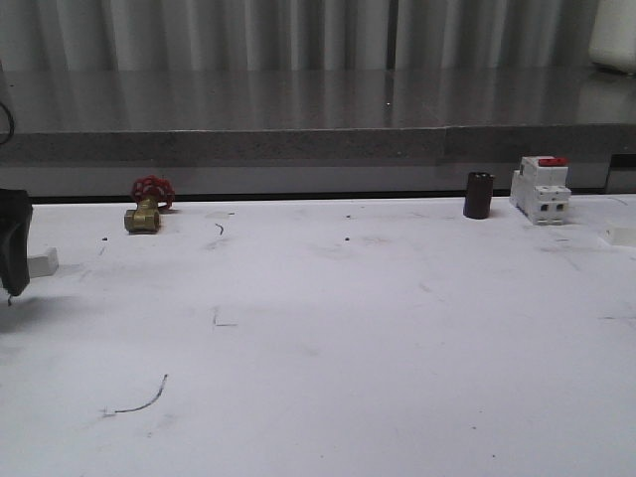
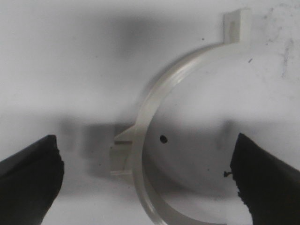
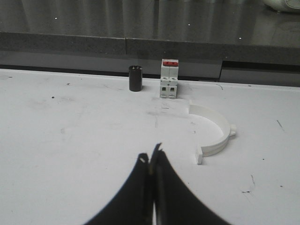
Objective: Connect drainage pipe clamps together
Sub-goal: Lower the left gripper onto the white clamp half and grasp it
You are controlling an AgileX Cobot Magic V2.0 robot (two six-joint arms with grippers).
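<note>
One white half-ring drainage pipe clamp (image 2: 151, 101) lies flat on the table, its outer tab (image 2: 123, 151) pointing sideways. My left gripper (image 2: 147, 180) hovers over it, open, with one dark finger (image 2: 28, 180) outside the arc and the other on its inner side, neither touching it. In the front view this gripper (image 1: 12, 243) is at the far left edge, with a bit of the clamp (image 1: 43, 262) beside it. The second clamp half (image 3: 216, 136) lies ahead and to the right of my right gripper (image 3: 151, 158), which is shut on nothing, well short of it.
A white breaker with red switch (image 1: 541, 189) and a black cylinder (image 1: 478, 195) stand at the back right. A brass valve with a red handwheel (image 1: 147, 207) sits at the back left. A grey ledge (image 1: 318, 144) runs behind the white table (image 1: 328, 338).
</note>
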